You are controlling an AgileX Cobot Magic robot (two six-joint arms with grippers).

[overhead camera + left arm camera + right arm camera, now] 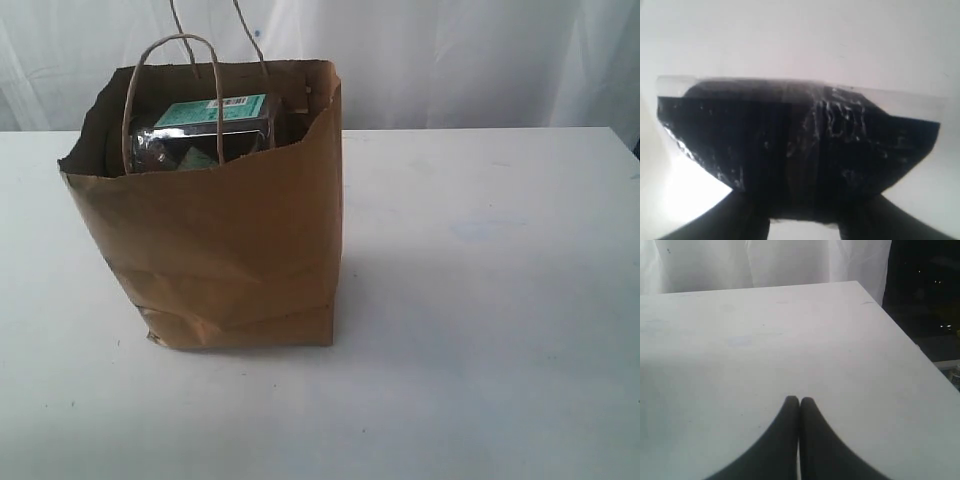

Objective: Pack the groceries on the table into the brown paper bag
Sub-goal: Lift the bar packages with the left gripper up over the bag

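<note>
Hovering low over bare white worktop (740, 365), the right end effector (799, 401) had its two dark fingers pressed together with nothing between them. The left end effector (807, 210) had its fingers (735, 220) standing apart on either side of the long white-black twin packet (790, 135), a glossy black pack with clear edges that filled most of that wrist view. They had it clamped.

Further out, the surface was plain, matte and white, marked only by a faint bluish smudge (480, 230). The brown paper bag (230, 250) stood upright left of centre on it, creased near its base and ragged along the rim, its twine handles (170, 45) rising above. A clear container with a teal label (215, 125) lay inside near the top.

Behind the worktop hung a white curtain (450, 60). Past one corner of the worktop was a dark space (925, 290) with a few small lights.
</note>
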